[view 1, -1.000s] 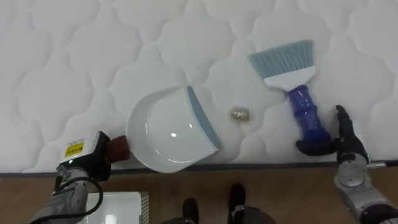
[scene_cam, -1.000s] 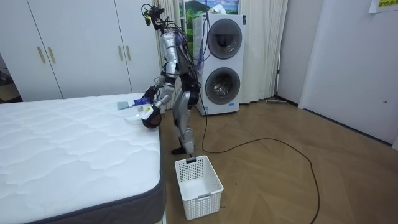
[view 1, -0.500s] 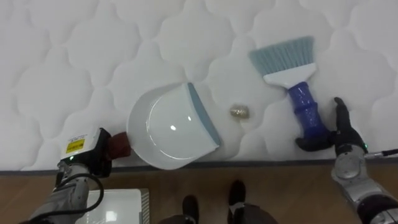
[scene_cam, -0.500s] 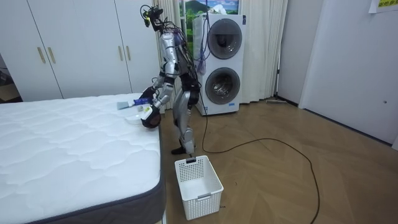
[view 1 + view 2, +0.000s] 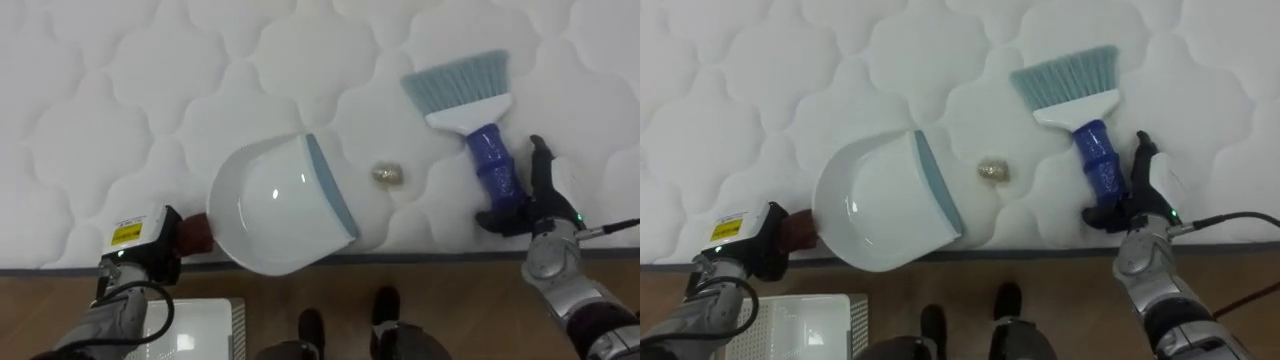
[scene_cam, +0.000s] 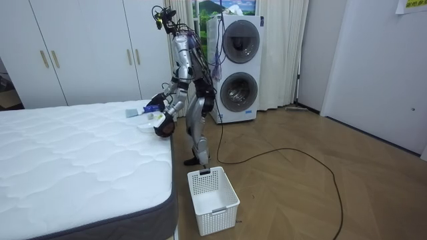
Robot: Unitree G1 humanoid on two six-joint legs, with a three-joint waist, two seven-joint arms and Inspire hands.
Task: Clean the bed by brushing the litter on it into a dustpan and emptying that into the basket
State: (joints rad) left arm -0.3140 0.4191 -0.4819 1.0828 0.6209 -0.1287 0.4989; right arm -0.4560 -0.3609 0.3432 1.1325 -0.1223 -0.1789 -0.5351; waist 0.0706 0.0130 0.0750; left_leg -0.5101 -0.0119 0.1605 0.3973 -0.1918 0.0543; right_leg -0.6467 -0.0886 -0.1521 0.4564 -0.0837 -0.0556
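While the robot is standing at the edge of the bed (image 5: 120, 80), its left hand (image 5: 150, 252) is gripping the dustpan (image 5: 275, 205) by its handle and its right hand (image 5: 535, 205) is reaching for the brush (image 5: 480, 120), with a small crumb (image 5: 388, 176) lying on the bed between them

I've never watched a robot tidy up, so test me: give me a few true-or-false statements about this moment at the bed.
1. The left hand holds the dustpan by its handle. True.
2. The small scrap is already inside the dustpan. False: it lies on the bed, between the dustpan and the brush.
3. The right hand reaches for the end of the brush's blue handle. True.
4. The white basket stands on the bed. False: it stands on the floor beside the bed.
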